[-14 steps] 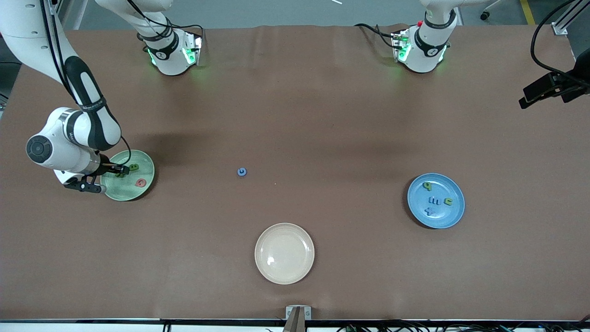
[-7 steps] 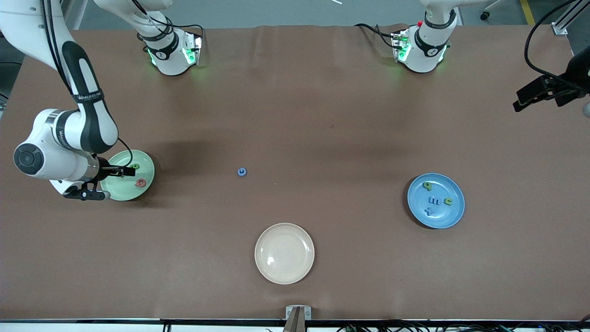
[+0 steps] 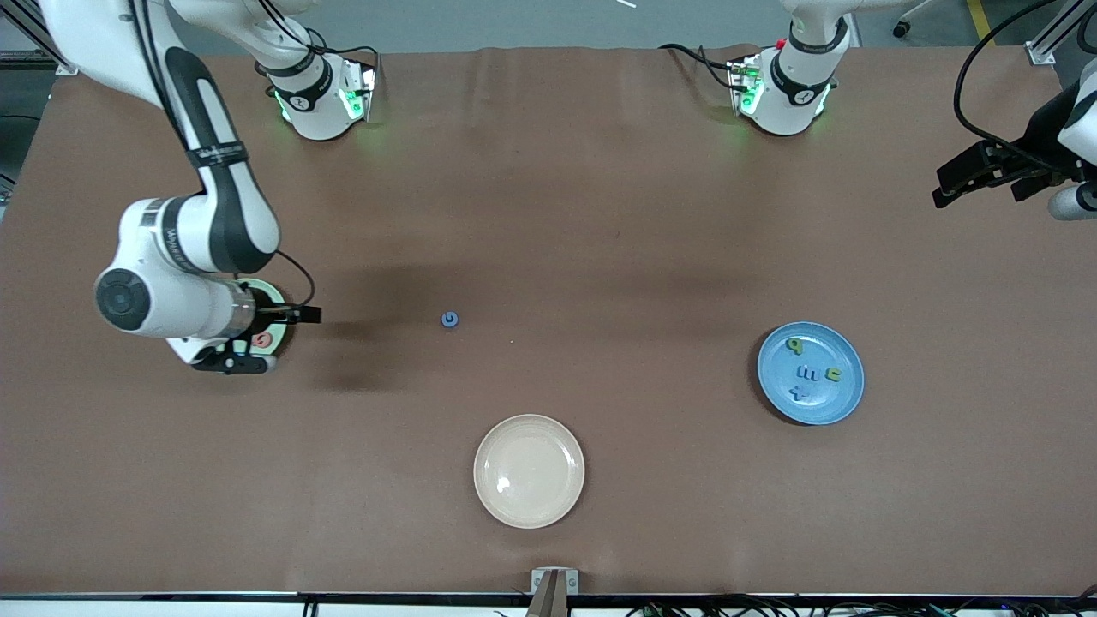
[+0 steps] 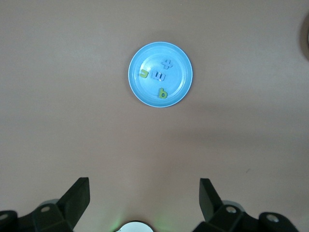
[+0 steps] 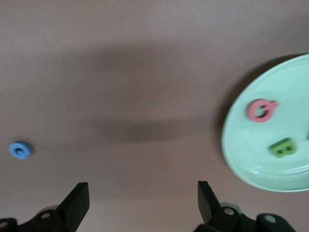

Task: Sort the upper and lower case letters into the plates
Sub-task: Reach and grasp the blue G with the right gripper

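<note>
A robotics lab: two white arms are bolted at eleven and one o'clock to a brown paper-covered tabletop, with loose cables, a camera mount at six o'clock, and grey floor.

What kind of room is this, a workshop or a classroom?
Probably a robotics lab: two white robot arms bolted along a brown-covered table, cables trailing, toy letters sorted into a blue plate and a mint green plate.

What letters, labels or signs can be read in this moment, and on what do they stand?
"G": red letter in the mint plate.
"B": green letter, same plate.
"G": blue letter on the table.
"b", "m", "x", "n": letters in the blue plate.
Right arm's band print: too small to read.
</note>
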